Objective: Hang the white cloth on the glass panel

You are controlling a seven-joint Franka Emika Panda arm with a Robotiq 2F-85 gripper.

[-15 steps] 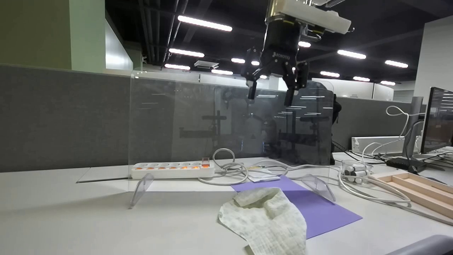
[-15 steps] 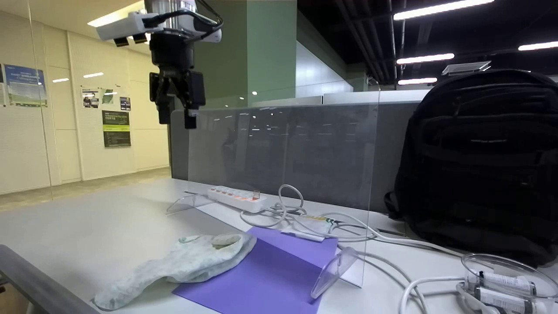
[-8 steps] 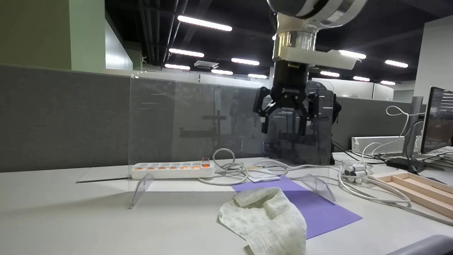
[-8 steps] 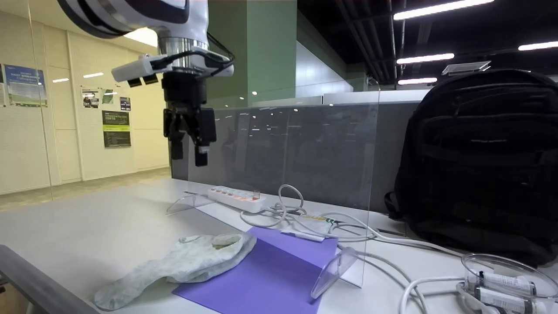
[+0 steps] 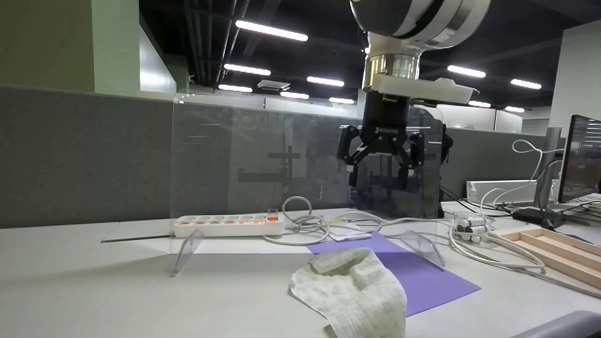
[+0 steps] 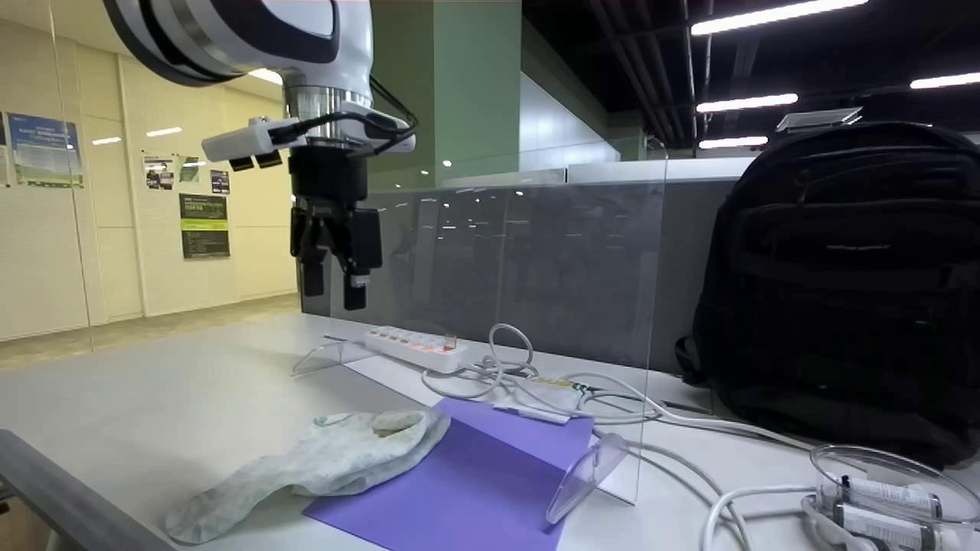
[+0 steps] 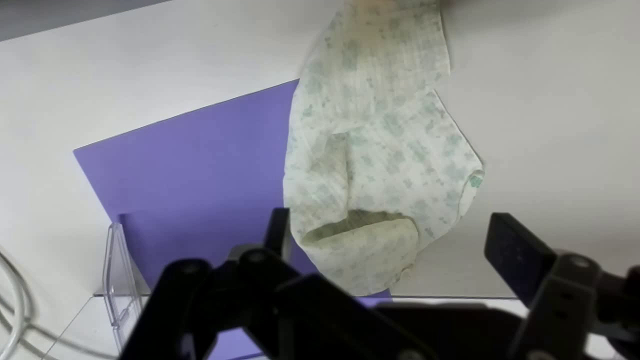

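On the table the glass panel stands bare; before it, partly over the purple sheet, lies the white cloth, long axis running away from the panel. My gripper hangs above, jaws apart, empty; I judge the folded end, panel-side, roughly below, though height reads poorly.

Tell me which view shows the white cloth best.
The wrist view: it looks down on the white cloth, showing its green print and fold clearly, though one end leaves the frame. Both exterior views show it from lower, foreshortened; in an exterior view the bottom edge also cuts the white cloth off.
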